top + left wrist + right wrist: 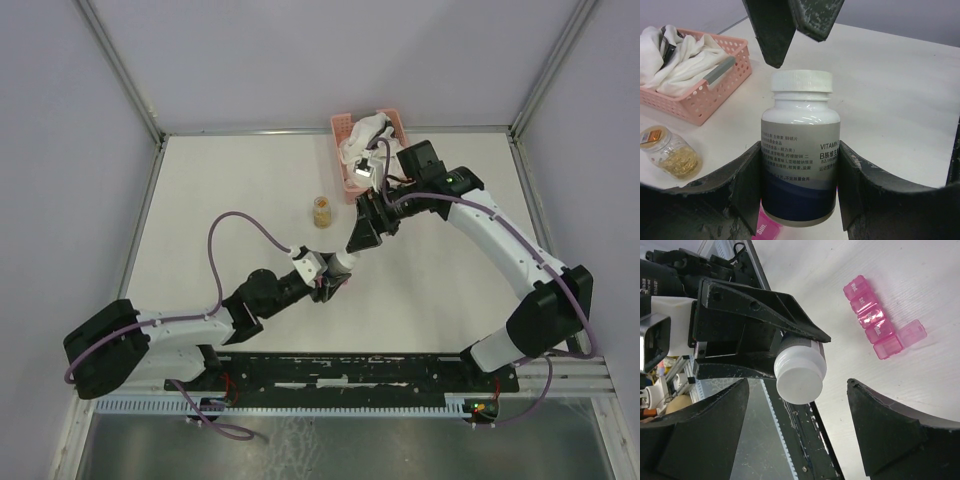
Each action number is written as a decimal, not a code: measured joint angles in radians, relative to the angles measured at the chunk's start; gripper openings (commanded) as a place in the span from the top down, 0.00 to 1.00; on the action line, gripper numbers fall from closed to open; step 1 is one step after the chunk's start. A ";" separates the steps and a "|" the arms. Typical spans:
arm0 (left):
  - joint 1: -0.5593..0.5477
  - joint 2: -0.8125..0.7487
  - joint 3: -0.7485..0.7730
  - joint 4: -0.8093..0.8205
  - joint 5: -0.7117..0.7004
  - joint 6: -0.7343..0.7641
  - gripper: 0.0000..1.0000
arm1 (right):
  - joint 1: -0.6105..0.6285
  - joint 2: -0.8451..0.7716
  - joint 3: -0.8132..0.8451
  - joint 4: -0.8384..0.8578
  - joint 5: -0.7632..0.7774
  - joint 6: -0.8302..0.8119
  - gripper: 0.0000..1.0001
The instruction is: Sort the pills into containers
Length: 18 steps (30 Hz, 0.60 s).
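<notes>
Holding a white bottle point(800, 120) tight, the left gripper point(799, 175) is near the middle of the table point(890, 90). Its two black fingers point(747, 175) press on the sides of the bottle, one on each side. The bottle has a grey and blue label and a white cap point(799, 380). The cap is on.

The right gripper point(358, 240) is right by the cap. Its fingers are wide apart, one on each side of the cap. They do not touch it. The cap points at the right gripper, so the right wrist camera looks straight at its round top.

The pink pill box point(875, 322) lies flat on the table, close to the bottle. It is a short row of small see-through pink boxes. The box at one end has its lid flipped open to the side. The other lids are shut and have little white words on them. In the left wrist view, one end of it peeks out under the bottle, and it says "Sun." I cannot tell if any pills are in it.

A bit farther away stands a small clear jar point(672, 152). It is full of yellow pills and has a clear lid. It stands up straight, apart from both grippers.

Farthest away, at the back edge of the table, sits a pink basket point(715, 85) with holes in its sides. White cloths point(675, 60) are piled in it.
</notes>
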 measured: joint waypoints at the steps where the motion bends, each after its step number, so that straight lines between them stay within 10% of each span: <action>1: 0.000 0.003 0.000 0.000 0.000 0.005 0.97 | 0.001 0.009 -0.002 0.006 -0.002 0.008 0.13; 12: 0.000 0.008 0.001 0.016 -0.008 0.014 0.97 | 0.030 0.049 -0.031 0.009 -0.006 0.039 0.30; 18: 0.000 0.009 0.001 0.016 -0.012 0.014 0.97 | 0.035 0.050 -0.031 0.002 -0.006 0.027 0.56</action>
